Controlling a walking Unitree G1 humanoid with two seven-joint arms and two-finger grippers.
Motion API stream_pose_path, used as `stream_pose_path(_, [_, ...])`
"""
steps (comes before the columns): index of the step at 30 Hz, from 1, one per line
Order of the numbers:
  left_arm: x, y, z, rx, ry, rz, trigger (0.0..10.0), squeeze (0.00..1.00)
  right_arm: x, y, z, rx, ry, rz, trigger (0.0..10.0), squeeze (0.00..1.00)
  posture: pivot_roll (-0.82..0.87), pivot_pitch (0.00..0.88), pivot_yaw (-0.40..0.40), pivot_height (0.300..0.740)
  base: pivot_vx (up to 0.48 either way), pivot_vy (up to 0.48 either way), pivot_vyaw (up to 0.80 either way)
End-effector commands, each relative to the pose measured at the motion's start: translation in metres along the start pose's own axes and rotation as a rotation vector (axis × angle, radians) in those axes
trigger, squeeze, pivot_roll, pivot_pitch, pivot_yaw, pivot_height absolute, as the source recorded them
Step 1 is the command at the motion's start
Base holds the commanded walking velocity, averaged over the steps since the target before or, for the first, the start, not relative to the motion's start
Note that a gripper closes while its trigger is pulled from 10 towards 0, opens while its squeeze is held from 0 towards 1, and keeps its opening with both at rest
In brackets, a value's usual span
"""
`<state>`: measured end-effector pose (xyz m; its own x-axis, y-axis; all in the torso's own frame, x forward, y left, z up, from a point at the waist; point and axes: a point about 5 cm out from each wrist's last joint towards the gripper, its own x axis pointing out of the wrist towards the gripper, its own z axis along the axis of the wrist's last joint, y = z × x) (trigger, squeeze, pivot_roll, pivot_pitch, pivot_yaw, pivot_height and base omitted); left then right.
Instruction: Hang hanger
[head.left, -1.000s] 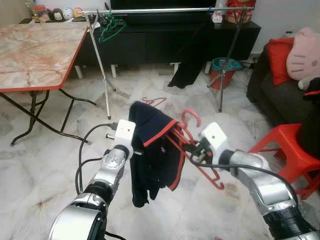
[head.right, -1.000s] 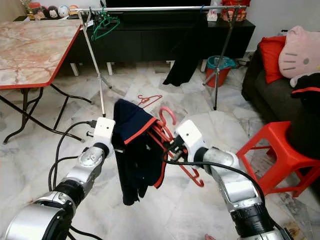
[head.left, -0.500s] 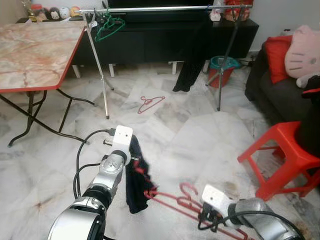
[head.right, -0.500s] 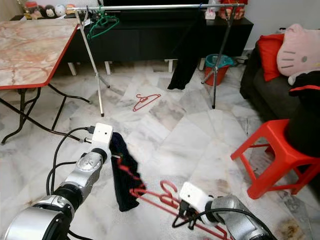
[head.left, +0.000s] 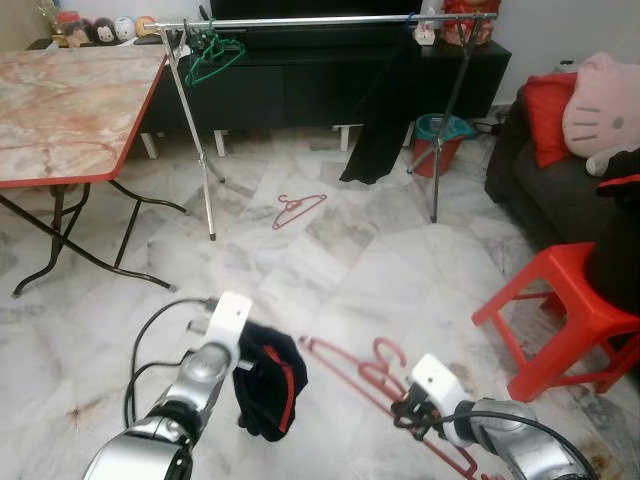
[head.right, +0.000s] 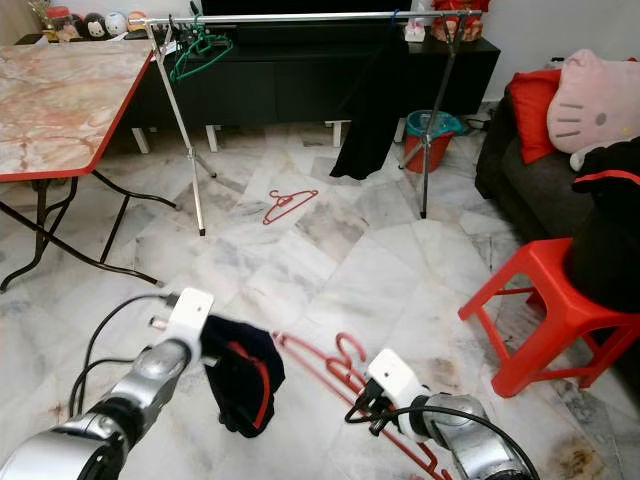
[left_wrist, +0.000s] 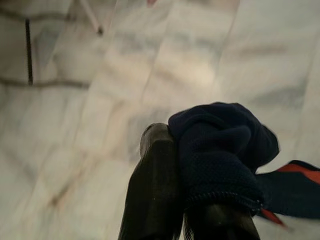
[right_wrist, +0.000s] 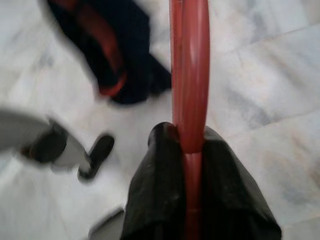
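My left gripper (head.left: 243, 352) is over the floor, shut on a bunched navy garment with red trim (head.left: 268, 382); the cloth (left_wrist: 220, 150) is pinched between the black fingers (left_wrist: 155, 175). Low at the right, my right gripper (head.left: 405, 408) is shut on a red hanger (head.left: 365, 365), whose bar (right_wrist: 188, 60) runs out between its fingers. The garment hangs apart from the hanger. Far ahead stands a metal clothes rail (head.left: 320, 19) with a green hanger (head.left: 205, 55) and a black garment (head.left: 375, 110) on it.
One red hanger (head.left: 300, 208) lies on the marble floor before the rail. A red-edged folding table (head.left: 70, 110) stands at the left. A red stool (head.left: 570, 300), a dark sofa with cushions (head.left: 585, 130) and a red bucket with a teal liner (head.left: 440, 130) are at the right.
Both arms have dropped a little. The garment has come off the red hanger and now hangs bunched from my left gripper.
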<state>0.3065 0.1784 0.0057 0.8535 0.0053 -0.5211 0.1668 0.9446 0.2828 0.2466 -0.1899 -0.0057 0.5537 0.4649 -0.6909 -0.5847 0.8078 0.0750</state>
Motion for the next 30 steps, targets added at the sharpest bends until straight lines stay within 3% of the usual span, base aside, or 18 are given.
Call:
stream_pose_path(1, [-0.003,0.007,-0.015,-0.005,0.057,0.032,10.0,0.00,0.001,-0.005,-0.009,0.084,-0.013,-0.077,4.2,0.00,-0.23,0.000,0.012,0.740,0.000,0.000,0.00])
stream_pose_path(2, [-0.007,0.010,-0.026,-0.027,0.087,0.041,10.0,0.00,0.004,-0.007,-0.016,0.149,-0.013,-0.137,10.0,0.00,-0.23,0.000,0.015,0.740,0.000,0.000,0.00])
stream_pose_path(5, [-0.010,0.011,-0.039,-0.060,0.129,0.039,10.0,0.00,0.007,-0.010,-0.024,0.233,-0.015,-0.235,10.0,0.00,-0.22,0.000,0.018,0.740,0.000,0.000,0.00])
stream_pose_path(6, [-0.013,0.008,-0.047,-0.098,0.152,0.017,10.0,0.00,0.008,-0.014,-0.029,0.329,-0.043,-0.329,10.0,0.00,-0.22,0.000,0.022,0.740,0.000,0.000,0.00])
stream_pose_path(8, [-0.015,0.006,-0.053,-0.129,0.160,-0.003,10.0,0.00,0.010,-0.014,-0.034,0.414,-0.064,-0.390,10.0,0.00,-0.22,0.000,0.023,0.740,0.000,0.000,0.00])
stream_pose_path(9, [-0.017,0.003,-0.058,-0.148,0.174,-0.015,10.0,0.00,0.010,-0.013,-0.039,0.477,-0.065,-0.436,10.0,0.00,-0.22,0.000,0.024,0.740,0.000,0.000,0.00])
stream_pose_path(10, [-0.017,0.003,-0.058,-0.148,0.174,-0.015,10.0,0.00,0.010,-0.013,-0.039,0.477,-0.065,-0.436,10.0,0.00,-0.22,0.000,0.024,0.740,0.000,0.000,0.00])
stream_pose_path(11, [-0.021,-0.002,-0.068,-0.179,0.202,-0.040,10.0,0.00,0.012,-0.008,-0.051,0.568,-0.043,-0.499,10.0,0.00,-0.21,0.000,0.025,0.740,0.000,0.000,0.00])
stream_pose_path(14, [-0.028,-0.007,-0.084,-0.191,0.255,-0.073,10.0,0.00,0.012,-0.001,-0.064,0.637,-0.003,-0.572,10.0,0.00,-0.20,0.000,0.030,0.740,0.000,0.000,0.00])
stream_pose_path(16, [-0.031,-0.007,-0.090,-0.176,0.274,-0.073,10.0,0.00,0.013,0.002,-0.068,0.661,0.007,-0.589,10.0,0.00,-0.21,0.000,0.034,0.740,0.000,0.000,0.00])
stream_pose_path(18, [-0.034,-0.007,-0.095,-0.212,0.282,-0.066,10.0,0.00,0.014,0.011,-0.079,0.704,0.040,-0.609,10.0,0.00,-0.20,0.000,0.041,0.740,0.000,0.000,0.00])
stream_pose_path(30, [-0.047,-0.007,-0.119,-0.232,0.360,-0.053,10.0,0.00,0.015,0.034,-0.104,0.685,0.148,-0.629,10.0,0.00,-0.21,0.000,0.070,0.740,0.000,0.000,0.00])
